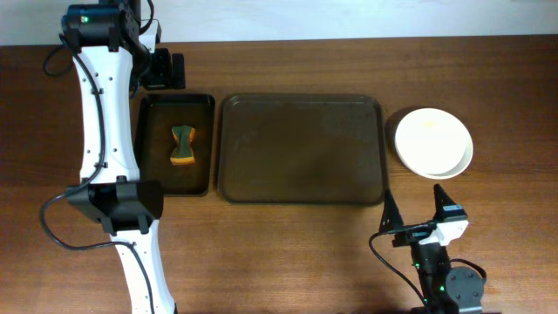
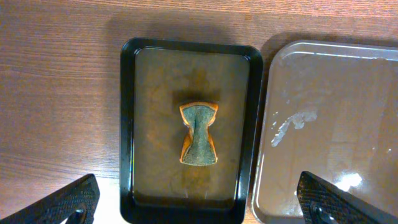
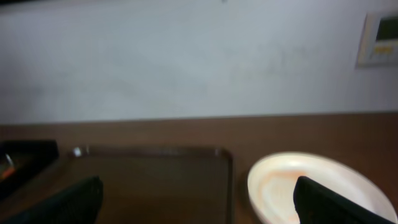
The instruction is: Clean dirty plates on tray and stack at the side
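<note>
The brown tray [image 1: 301, 148] lies mid-table with no plates on it; it also shows in the left wrist view [image 2: 336, 124] and the right wrist view [image 3: 149, 180]. White plates [image 1: 433, 142] sit stacked on the table right of the tray. The top plate looks nearly plain from overhead, and the blurred right wrist view [image 3: 292, 180] shows a faint orange tint. My left gripper [image 1: 166, 70] [image 2: 196, 186] is open and empty, high over the black tray. My right gripper [image 1: 416, 209] [image 3: 198, 186] is open and empty, near the front edge, below the plates.
A smaller black tray [image 1: 150, 148] [image 2: 127, 124] sits left of the brown tray, with an orange-and-green sponge [image 1: 182, 145] [image 2: 199, 134] in its middle. The left arm's white links [image 1: 105, 131] stretch along the table's left side.
</note>
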